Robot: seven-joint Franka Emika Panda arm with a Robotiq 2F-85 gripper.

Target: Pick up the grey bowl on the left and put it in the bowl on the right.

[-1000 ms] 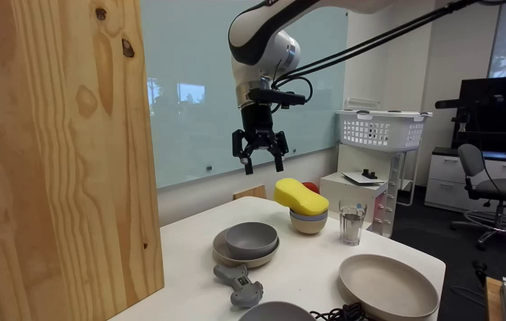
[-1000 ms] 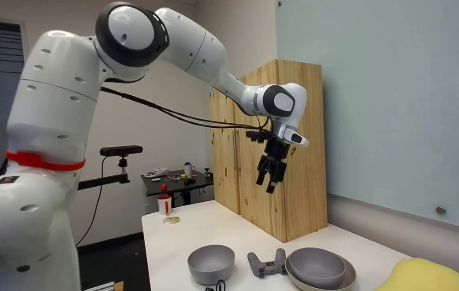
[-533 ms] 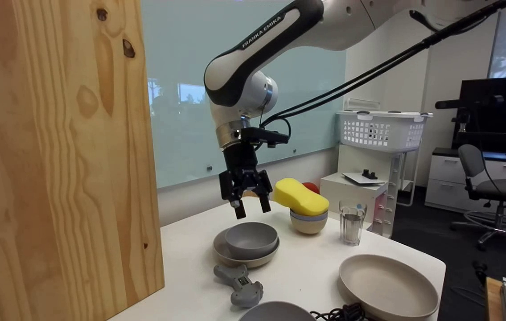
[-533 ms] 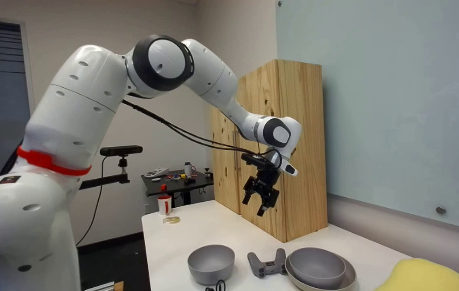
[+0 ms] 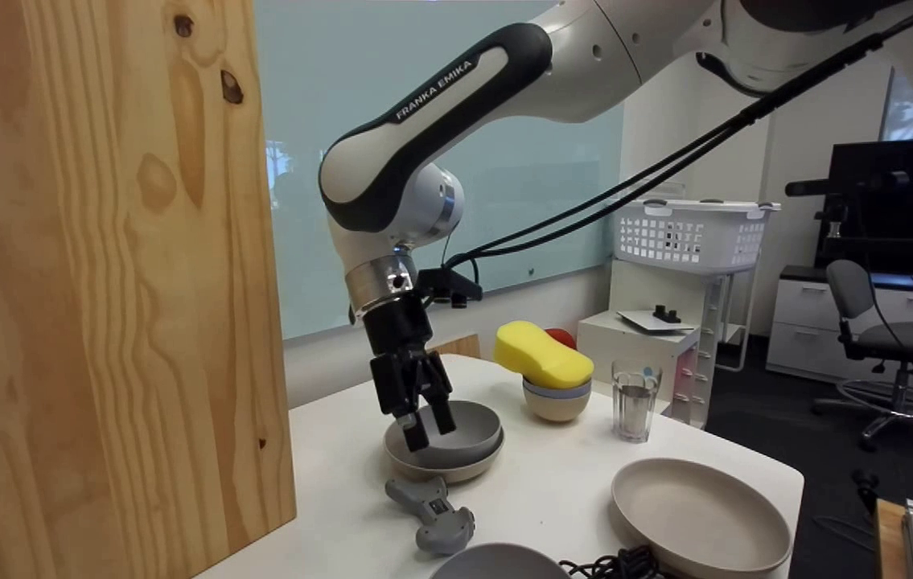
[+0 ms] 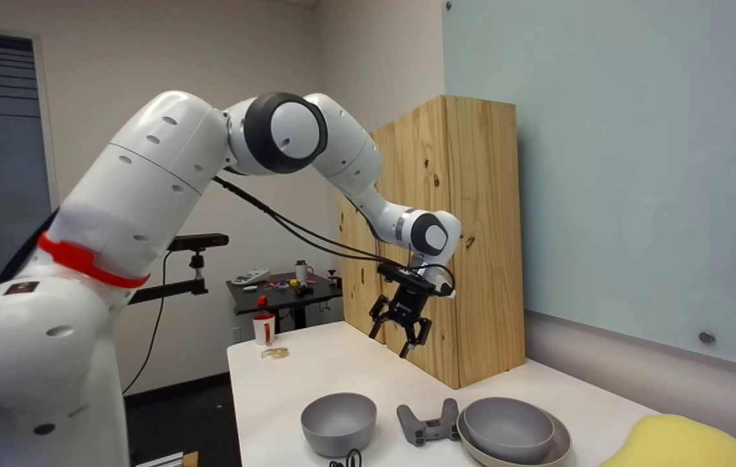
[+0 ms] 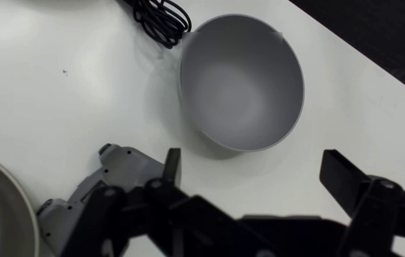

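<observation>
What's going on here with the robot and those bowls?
This robot arm has the job of putting one bowl inside another. Its gripper hangs open above the white table, holding nothing. The lone grey bowl, probably the one it wants, isn't lifted yet. A second grey bowl sits inside a wider beige bowl.

One controller point(image 6: 430, 431) between two grey bowls point(image 6: 338, 425) point(image 6: 509, 431). Near it, one of two wide beige bowls point(image 5: 460, 473); farther off, the other point(image 5: 701, 515), one cable bundle point(image 7: 162, 25), two small bowls point(image 5: 554, 393) point(image 5: 557, 410), one sponge point(image 5: 544, 356), one glass point(image 5: 635, 412), one red-white mug point(image 6: 264, 329).
</observation>
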